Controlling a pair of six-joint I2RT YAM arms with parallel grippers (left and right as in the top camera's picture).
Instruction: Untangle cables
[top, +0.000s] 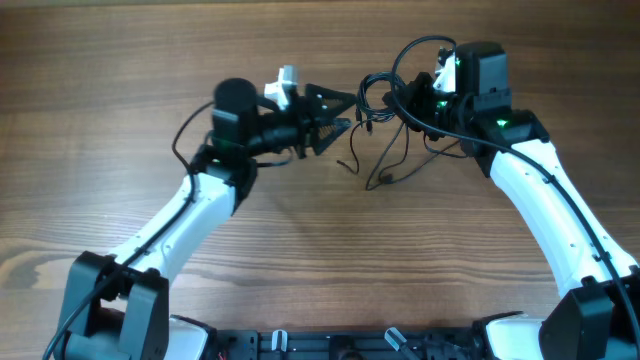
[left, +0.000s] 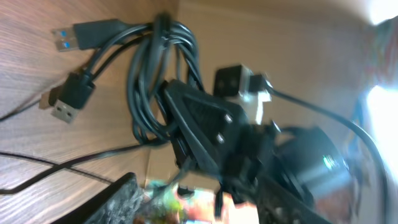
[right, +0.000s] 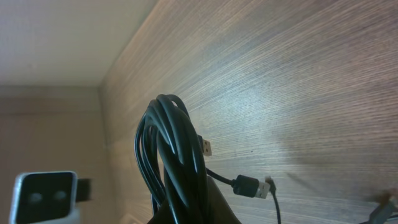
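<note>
**Cables** (top: 385, 105): thin, black, wound into a tight loop. They are held up off the table (top: 150, 60) between the two arms, right of centre. Loose strands (top: 378, 172) trail down toward the wood, and plugs (left: 67, 99) hang free beside the loop.

**Right gripper** (top: 402, 100): jaws together, clamped across the loop, pinching every turn at once.

**Left gripper** (top: 345, 112): jaws apart with nothing between them, tips just beside the loop and facing the right gripper.

**Risks, as I judge them:**
- The left jaws may close on several turns instead of one, so a pull tightens the tangle rather than freeing it.
- A pull against the right clamp, which pins all turns, may drag the whole bundle or strain a cord at its plug.
- A plug may snag inside the loop as a strand is drawn through.
- The grippers stand nose to nose, so a short reach could knock one into the other, or into the white block (right: 43, 198) on the left wrist.
- If the right grip slips, the bundle drops in a heap.

**Room:**
- Bare wood lies open left of the loop, beyond it and in front of it.
- From above, no far or side edge of the table shows.
- The right wrist view shows an edge (right: 127, 59) against a wall, but I cannot tell how near it is.
- The arm's own thick leads (top: 420, 50) arch over the right wrist and could catch.
</note>
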